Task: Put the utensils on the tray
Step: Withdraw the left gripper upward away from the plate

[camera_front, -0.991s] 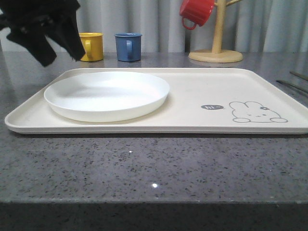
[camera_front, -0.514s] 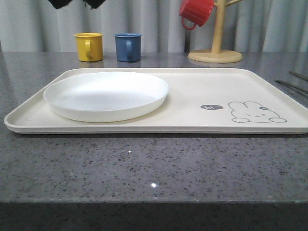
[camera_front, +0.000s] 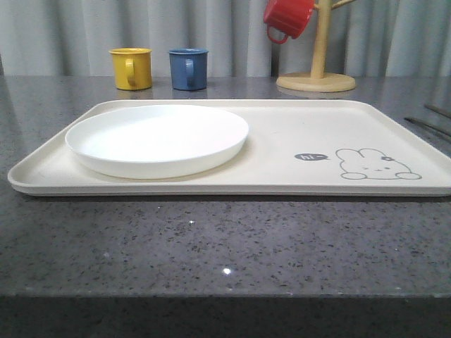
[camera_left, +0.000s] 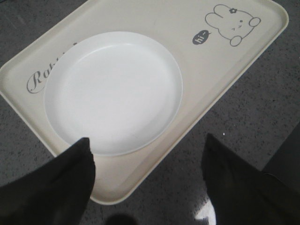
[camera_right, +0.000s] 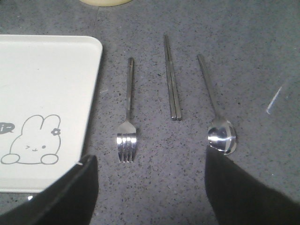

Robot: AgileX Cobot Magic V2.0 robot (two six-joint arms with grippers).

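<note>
The cream tray [camera_front: 296, 127] lies across the middle of the table, rabbit drawing at its right end. A white plate [camera_front: 156, 137] rests on its left half. In the left wrist view my left gripper [camera_left: 147, 138] hangs open above the near rim of the plate [camera_left: 115, 91] and the tray [camera_left: 154, 18], holding nothing. In the right wrist view a fork [camera_right: 127, 123], a pair of chopsticks [camera_right: 172, 79] and a spoon [camera_right: 215, 108] lie side by side on the stone top, right of the tray [camera_right: 47, 70]. My right gripper [camera_right: 150, 157] is open above them, empty.
A yellow cup [camera_front: 132, 68] and a blue cup [camera_front: 188, 68] stand behind the tray. A wooden mug tree [camera_front: 316, 79] with a red cup [camera_front: 287, 17] hanging on it stands at the back right. Thin metal utensil ends [camera_front: 428, 127] show at the table's right edge.
In the front view the left arm, seen at the upper left a second ago, has risen out of the frame. Plate and tray have not moved.
</note>
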